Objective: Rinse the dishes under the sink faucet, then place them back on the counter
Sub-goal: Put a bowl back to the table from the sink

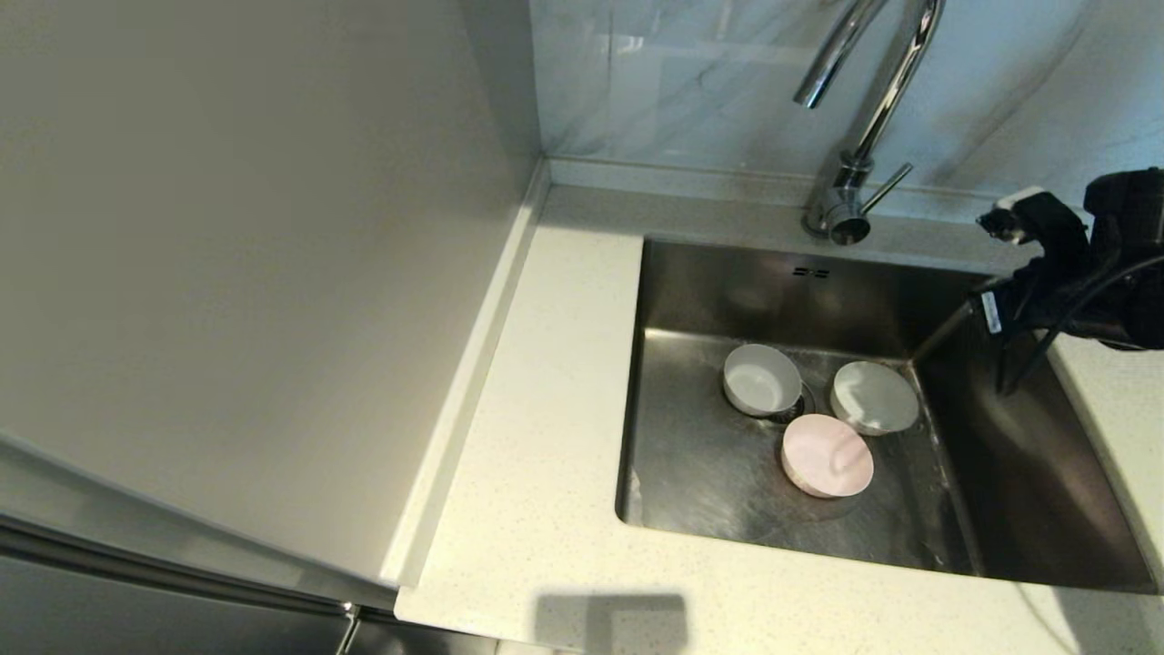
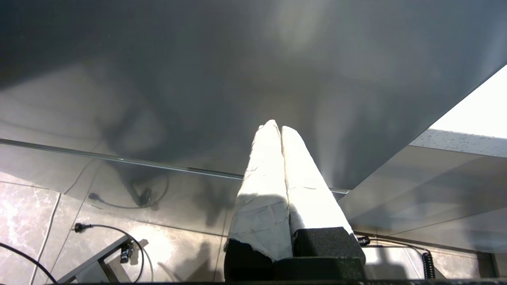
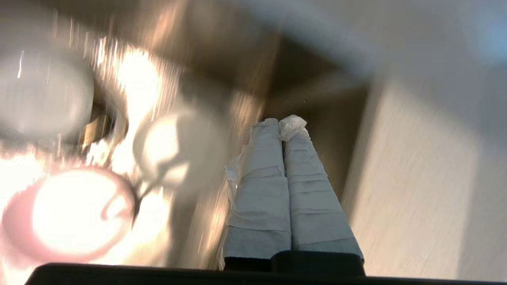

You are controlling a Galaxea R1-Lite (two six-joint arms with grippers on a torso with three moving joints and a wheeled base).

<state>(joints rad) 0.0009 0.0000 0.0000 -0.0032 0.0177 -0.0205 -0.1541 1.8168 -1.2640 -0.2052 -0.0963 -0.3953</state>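
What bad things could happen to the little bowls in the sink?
The pale pink round bowl, the white round bowl and the greyish-white round bowl sit crowded together in the steel sink, so grabbing one might knock another. The basin looks wet, so a bowl might slip from the shut right hand.

The head camera looks down at the deep brushed-steel sink [image 1: 709, 473]. The right wrist camera shares it, close above; the left wrist camera faces floorward.
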